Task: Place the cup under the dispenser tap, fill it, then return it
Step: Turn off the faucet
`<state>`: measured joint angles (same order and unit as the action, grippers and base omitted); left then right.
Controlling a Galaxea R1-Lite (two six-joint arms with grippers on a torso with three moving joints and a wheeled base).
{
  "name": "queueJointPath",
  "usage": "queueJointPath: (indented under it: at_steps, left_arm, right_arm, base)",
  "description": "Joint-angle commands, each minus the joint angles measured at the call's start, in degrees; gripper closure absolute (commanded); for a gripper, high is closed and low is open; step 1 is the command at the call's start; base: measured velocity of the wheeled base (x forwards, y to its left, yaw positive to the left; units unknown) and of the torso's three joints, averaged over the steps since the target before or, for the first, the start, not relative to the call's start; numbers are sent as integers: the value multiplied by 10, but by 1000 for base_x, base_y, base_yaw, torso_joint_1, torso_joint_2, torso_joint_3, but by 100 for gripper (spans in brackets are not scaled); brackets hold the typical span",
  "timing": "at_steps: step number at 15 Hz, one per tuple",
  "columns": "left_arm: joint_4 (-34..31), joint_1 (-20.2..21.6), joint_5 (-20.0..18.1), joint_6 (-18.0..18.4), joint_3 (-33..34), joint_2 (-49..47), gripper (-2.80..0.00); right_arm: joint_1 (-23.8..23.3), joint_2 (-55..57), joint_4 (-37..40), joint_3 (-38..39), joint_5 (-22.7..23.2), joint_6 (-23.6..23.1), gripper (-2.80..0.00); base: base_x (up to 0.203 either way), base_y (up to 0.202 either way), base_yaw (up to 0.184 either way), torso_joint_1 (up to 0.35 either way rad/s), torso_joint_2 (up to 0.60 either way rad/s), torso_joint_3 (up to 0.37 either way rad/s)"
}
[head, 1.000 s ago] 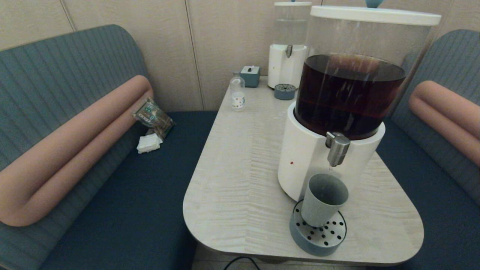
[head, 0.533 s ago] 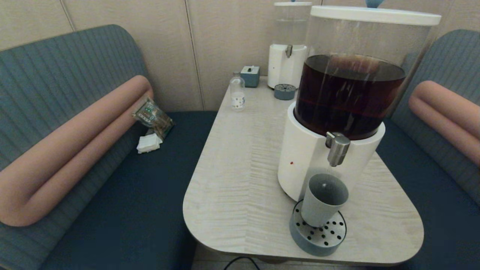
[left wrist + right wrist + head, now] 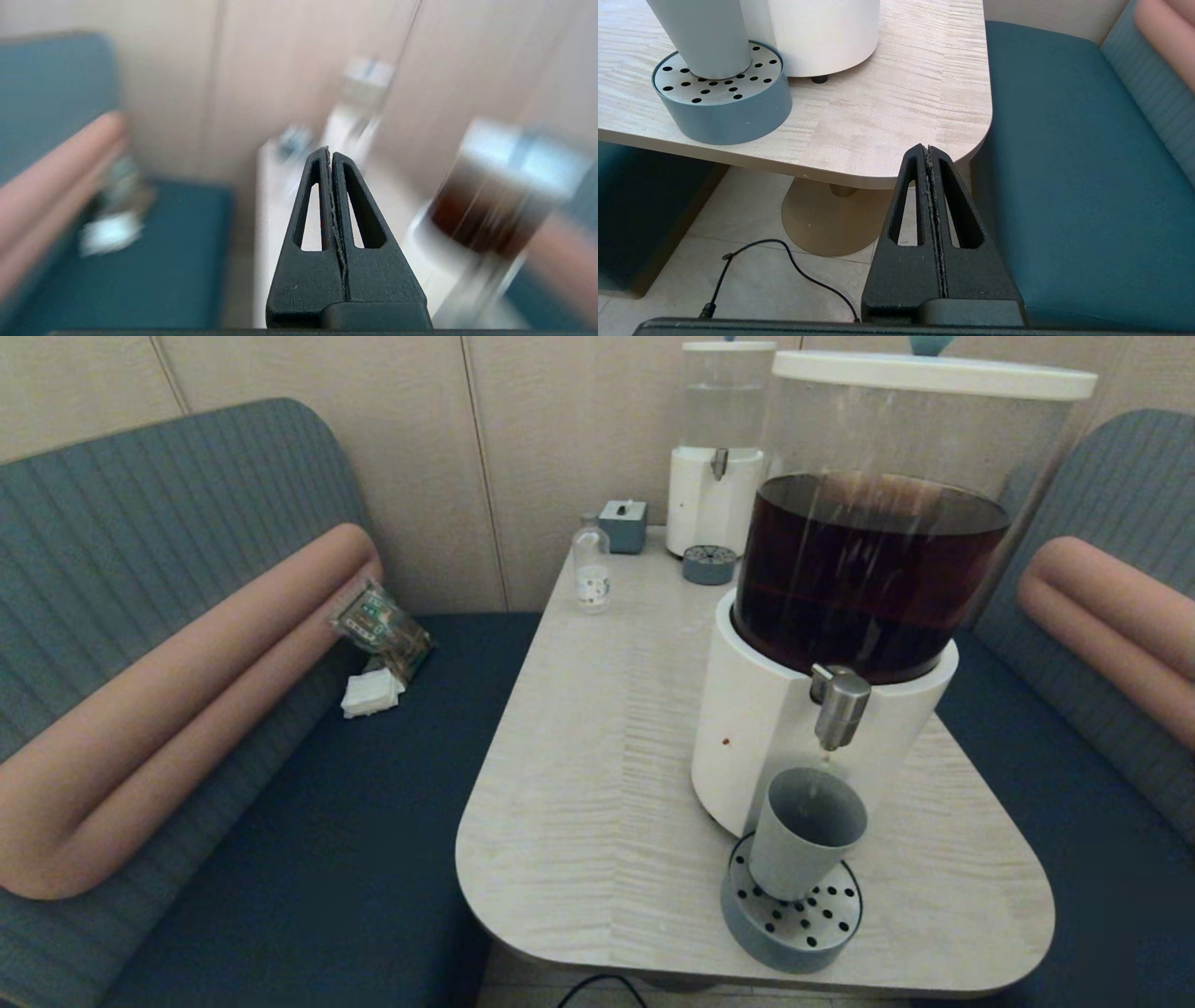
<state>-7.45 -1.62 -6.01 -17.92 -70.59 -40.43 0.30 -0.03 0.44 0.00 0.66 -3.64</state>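
The grey-blue cup stands upright on the round perforated drip tray, directly under the brushed-steel tap of the big dispenser holding dark brown liquid. The same cup and tray show in the right wrist view. Neither arm appears in the head view. My right gripper is shut and empty, low beside the table's near right corner, well apart from the cup. My left gripper is shut and empty, held in the air facing the table and dispensers.
A smaller white dispenser with clear liquid, its drip tray, a small blue box and a clear labelled bottle stand at the table's far end. Snack packet and napkins lie on the left bench. A black cable runs over the floor.
The head view shows nothing moved; the cup stays under the tap.
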Motion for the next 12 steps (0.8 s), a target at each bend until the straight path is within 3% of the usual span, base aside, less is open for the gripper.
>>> queueJointPath:
  at_steps: [1, 3, 4, 5, 6, 8, 10, 12]
  left_arm:
    - [7, -2, -2, -51, -121, -187, 0]
    - [26, -3, -37, -92, -179, -270, 0]
    - [28, -3, -109, -89, -181, -289, 0]
    - [30, -2, -193, -59, -172, -304, 0]
    - [31, -1, -242, 13, -163, -328, 0]
    - [31, -8, -289, 135, -152, -373, 0]
    - [28, -40, -354, 202, -153, -400, 0]
    - [14, -74, -370, 265, -157, -427, 0]
  right_arm:
    - [0, -1, 0, 1, 0, -1, 0]
    - [0, -1, 0, 0, 0, -1, 0]
    - [0, -1, 0, 0, 0, -1, 0]
    - [0, -1, 0, 1, 0, -1, 0]
    - [0, -1, 0, 1, 0, -1, 0]
    - [0, -1, 0, 0, 0, -1, 0]
    - [0, -1, 0, 1, 0, -1, 0]
    - [0, -1, 0, 1, 0, -1, 0]
  base:
    - [0, 0, 0, 0, 0, 0]
    - [0, 0, 0, 0, 0, 0]
    - [0, 0, 0, 0, 0, 0]
    - [0, 0, 0, 0, 0, 0]
    - [0, 0, 0, 0, 0, 0]
    - [0, 0, 0, 0, 0, 0]
    - [0, 0, 0, 0, 0, 0]
    - [0, 0, 0, 0, 0, 0]
